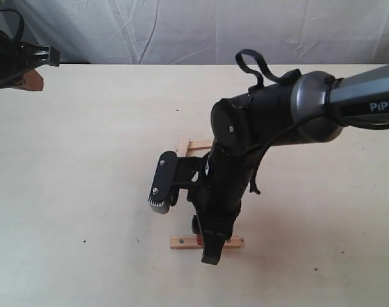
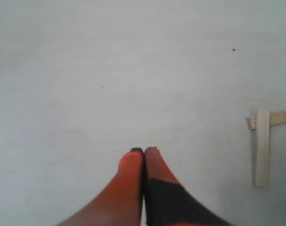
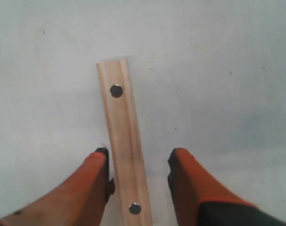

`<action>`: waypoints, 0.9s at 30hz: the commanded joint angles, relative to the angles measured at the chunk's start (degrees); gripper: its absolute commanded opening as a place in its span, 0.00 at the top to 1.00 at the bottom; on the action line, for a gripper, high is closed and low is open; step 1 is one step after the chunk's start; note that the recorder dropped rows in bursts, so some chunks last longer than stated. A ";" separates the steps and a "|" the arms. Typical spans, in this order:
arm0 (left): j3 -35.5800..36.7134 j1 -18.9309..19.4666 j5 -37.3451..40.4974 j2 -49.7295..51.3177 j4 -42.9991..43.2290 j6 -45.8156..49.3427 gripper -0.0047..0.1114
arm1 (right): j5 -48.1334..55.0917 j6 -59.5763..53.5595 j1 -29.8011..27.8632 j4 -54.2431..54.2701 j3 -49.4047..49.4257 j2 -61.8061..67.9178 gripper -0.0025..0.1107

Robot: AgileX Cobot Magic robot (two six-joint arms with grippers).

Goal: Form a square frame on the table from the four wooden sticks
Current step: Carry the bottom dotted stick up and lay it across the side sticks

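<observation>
Wooden stick [image 3: 123, 141] is pale, with two dark holes.

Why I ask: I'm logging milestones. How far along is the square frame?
Done: two crossed sticks form one corner. In hand: the right gripper, open, straddles a holed stick lying flat on the table. Remaining: the fourth side is hidden under the arm, so a closed square cannot be confirmed. The left gripper is shut, holding nothing.

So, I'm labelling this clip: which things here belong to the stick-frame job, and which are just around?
Job: holed stick, lying inside the open right gripper; two crossed sticks; table.
Just around: white backdrop cloth; left gripper, shut, holding nothing.
</observation>
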 commanded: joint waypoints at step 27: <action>0.45 0.14 -2.09 -0.46 -1.21 0.51 0.96 | -4.94 -0.59 1.67 -1.81 3.20 2.64 0.99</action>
